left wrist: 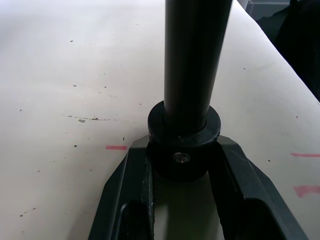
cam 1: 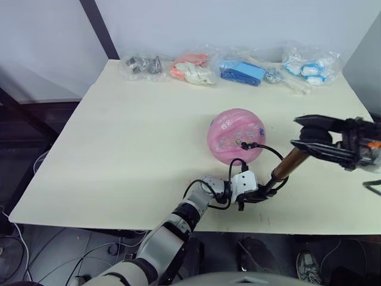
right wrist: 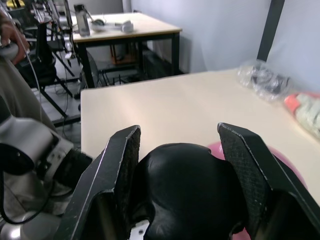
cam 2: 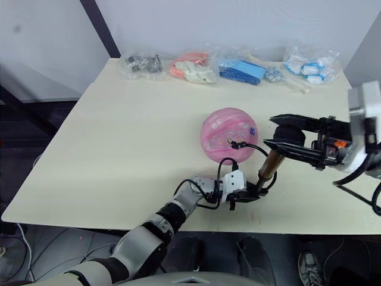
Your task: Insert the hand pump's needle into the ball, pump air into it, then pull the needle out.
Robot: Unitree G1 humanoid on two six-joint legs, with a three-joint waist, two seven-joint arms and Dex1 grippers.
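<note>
The pink ball rests on the cream table, right of centre. The hand pump stands tilted beside it, its bronze barrel rising to the right. My left gripper is shut on the pump's black bottom cap at the table surface. At the top, the fingers of my right gripper close on the black handle from both sides. The thin black hose loops from the pump's base to the needle fitting, which sits against the ball's near side. The metal pin itself is hidden.
Several clear bags line the table's far edge: dark metal parts, orange and white items, blue items, blue-white items. The near table edge runs just under my left gripper. A person stands by another table.
</note>
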